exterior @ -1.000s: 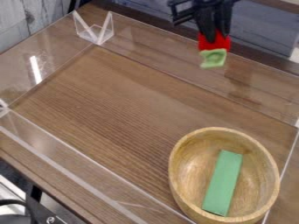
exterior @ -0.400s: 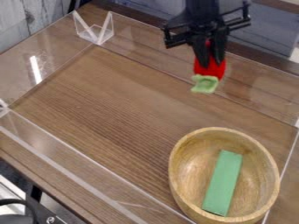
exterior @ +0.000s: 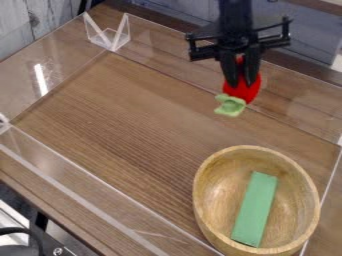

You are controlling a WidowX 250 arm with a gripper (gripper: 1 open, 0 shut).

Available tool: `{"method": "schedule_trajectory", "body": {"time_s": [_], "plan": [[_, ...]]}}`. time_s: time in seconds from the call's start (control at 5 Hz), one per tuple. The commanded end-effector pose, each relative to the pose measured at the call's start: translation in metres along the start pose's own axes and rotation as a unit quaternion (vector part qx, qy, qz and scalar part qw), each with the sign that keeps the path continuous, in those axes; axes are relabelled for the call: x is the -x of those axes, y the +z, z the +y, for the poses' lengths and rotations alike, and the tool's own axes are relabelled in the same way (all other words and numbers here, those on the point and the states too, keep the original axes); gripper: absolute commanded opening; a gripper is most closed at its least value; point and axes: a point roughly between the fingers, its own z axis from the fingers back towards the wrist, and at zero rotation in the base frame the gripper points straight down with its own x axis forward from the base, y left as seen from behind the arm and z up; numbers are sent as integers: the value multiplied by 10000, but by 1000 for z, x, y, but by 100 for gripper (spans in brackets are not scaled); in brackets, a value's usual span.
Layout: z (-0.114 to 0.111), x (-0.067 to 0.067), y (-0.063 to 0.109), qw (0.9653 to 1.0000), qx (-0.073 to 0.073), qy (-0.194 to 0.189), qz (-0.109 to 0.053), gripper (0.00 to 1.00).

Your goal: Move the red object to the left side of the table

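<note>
The red object (exterior: 241,92), a small glossy red toy with a light green leafy end (exterior: 233,105), hangs just above the table (exterior: 127,120) at the upper right of the view. My gripper (exterior: 241,80) comes down from the top edge, its dark fingers shut on the toy's red body, the green end pointing down and slightly left. I cannot tell whether the green tip touches the wood. The left side of the table lies far from the gripper.
A round wooden bowl (exterior: 214,215) stands at the lower right, with a flat green block (exterior: 255,208) lying inside it. Clear acrylic walls (exterior: 60,165) run along the table's edges, and a clear folded stand (exterior: 107,33) sits at the back left.
The gripper has sunk toward the table with the red toy in it, drifting slightly down the picture, and the wrist has rolled so the crossbar now stands nearly level.
</note>
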Motion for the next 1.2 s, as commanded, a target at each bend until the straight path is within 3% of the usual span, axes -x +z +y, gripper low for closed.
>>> {"method": "schedule_trajectory", "body": {"time_s": [0.0, 0.4, 0.8, 1.0], "plan": [[12, -12, 18, 9993, 87, -271, -254, 0], [17, -20, 20, 9987, -59, 8, -506, 0], [-16, 0, 38, 9978, -65, -407, -520, 0], [-9, -1, 42, 9977, -124, -343, -574, 0]]}}
